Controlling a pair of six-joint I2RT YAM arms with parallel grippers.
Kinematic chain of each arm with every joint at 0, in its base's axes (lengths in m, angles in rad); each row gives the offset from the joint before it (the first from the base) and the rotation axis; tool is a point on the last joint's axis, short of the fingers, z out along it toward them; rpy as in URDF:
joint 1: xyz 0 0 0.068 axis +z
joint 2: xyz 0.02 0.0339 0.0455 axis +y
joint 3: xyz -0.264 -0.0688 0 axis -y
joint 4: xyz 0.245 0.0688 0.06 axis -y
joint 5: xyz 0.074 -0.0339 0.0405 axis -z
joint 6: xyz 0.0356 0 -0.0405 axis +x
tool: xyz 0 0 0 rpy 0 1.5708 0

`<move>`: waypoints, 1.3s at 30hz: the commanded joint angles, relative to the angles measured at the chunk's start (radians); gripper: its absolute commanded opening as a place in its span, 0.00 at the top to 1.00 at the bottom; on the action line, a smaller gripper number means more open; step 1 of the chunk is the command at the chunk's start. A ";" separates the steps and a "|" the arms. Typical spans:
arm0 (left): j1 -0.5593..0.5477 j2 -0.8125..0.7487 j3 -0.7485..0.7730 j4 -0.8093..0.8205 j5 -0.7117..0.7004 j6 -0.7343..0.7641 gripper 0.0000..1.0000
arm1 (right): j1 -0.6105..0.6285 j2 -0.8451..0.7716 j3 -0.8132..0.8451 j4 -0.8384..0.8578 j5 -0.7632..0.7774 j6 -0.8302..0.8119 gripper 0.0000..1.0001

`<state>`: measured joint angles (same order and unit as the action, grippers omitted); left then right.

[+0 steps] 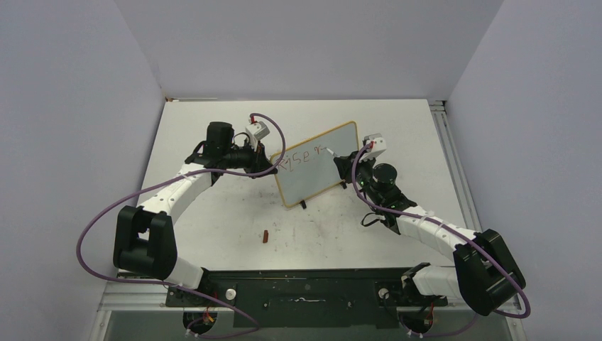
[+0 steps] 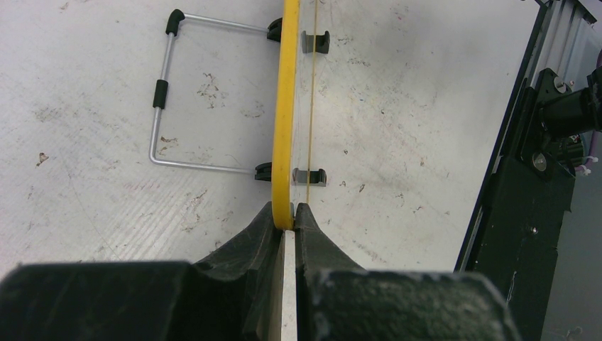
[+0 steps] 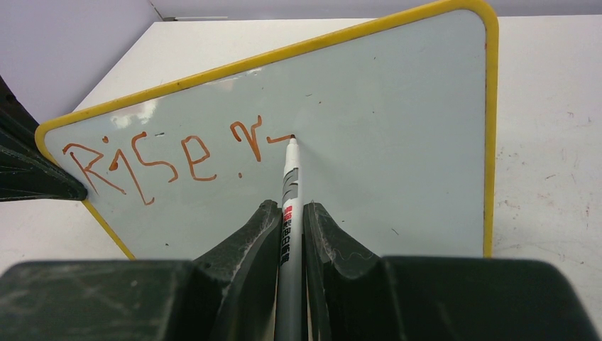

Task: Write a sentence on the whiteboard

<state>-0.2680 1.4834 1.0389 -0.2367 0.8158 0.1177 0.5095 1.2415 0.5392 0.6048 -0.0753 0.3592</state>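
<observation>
The whiteboard (image 1: 321,177) stands upright mid-table, with a yellow frame and a white face. My left gripper (image 1: 273,169) is shut on its left edge; in the left wrist view the jaws (image 2: 286,213) pinch the yellow frame (image 2: 287,106) edge-on. My right gripper (image 1: 349,160) is shut on a grey marker (image 3: 289,185), whose tip touches the board face (image 3: 397,185). The sentence (image 3: 177,153) in red-brown reads "Rise r" with a short dash at the marker tip. From above, the sentence (image 1: 302,158) runs along the board's upper left.
A small red-brown cap (image 1: 265,236) lies on the table in front of the board. The board's wire stand (image 2: 162,92) and black feet (image 2: 314,42) rest on the scuffed tabletop. A black base rail (image 1: 305,288) runs along the near edge. Grey walls enclose the table.
</observation>
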 commanded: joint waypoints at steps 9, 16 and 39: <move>-0.008 0.003 0.027 -0.035 0.000 0.040 1.00 | 0.005 -0.028 0.052 0.048 0.001 -0.006 0.95; -0.008 0.003 0.026 -0.034 0.001 0.040 1.00 | 0.021 -0.022 0.045 0.051 0.000 -0.005 0.95; -0.008 0.002 0.024 -0.033 0.003 0.037 1.00 | 0.077 -0.045 -0.023 0.002 0.114 -0.025 0.95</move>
<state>-0.2680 1.4834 1.0389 -0.2371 0.8177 0.1177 0.5842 1.2346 0.5247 0.5957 -0.0162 0.3485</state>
